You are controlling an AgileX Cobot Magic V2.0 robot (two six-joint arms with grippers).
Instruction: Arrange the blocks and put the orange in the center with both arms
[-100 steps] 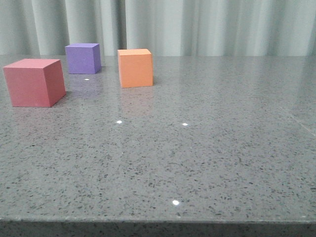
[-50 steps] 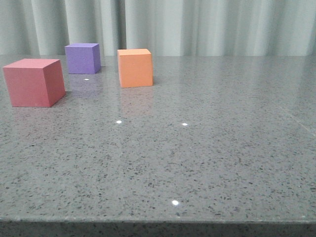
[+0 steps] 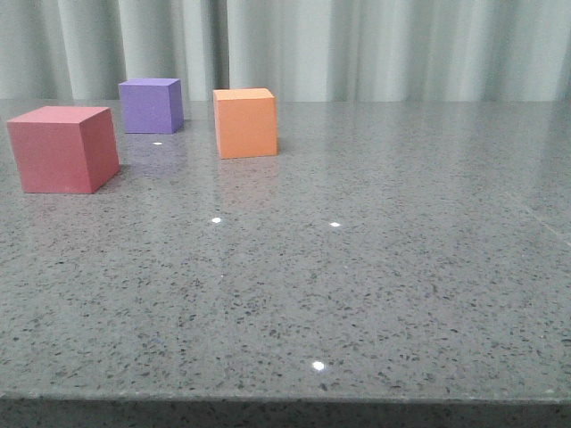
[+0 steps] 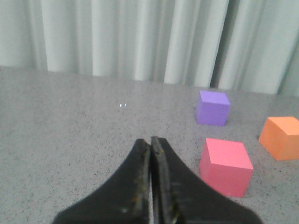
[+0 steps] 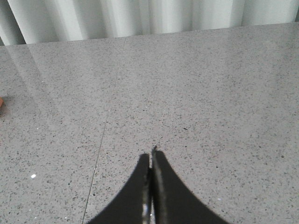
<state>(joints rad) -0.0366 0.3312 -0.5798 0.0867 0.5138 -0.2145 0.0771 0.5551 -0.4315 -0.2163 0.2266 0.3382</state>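
Note:
Three cubes stand on the grey speckled table (image 3: 357,294). The pinkish-red cube (image 3: 62,148) is at the left, the purple cube (image 3: 151,105) is behind it, and the orange cube (image 3: 244,122) is right of the purple one. In the left wrist view the red cube (image 4: 225,166), purple cube (image 4: 212,108) and orange cube (image 4: 282,138) lie ahead of my left gripper (image 4: 150,140), which is shut and empty. My right gripper (image 5: 151,154) is shut and empty over bare table. Neither gripper shows in the front view.
A pale pleated curtain (image 3: 357,49) hangs behind the table's far edge. The table's front edge (image 3: 285,399) runs along the bottom of the front view. A thin seam (image 5: 100,144) crosses the tabletop in the right wrist view.

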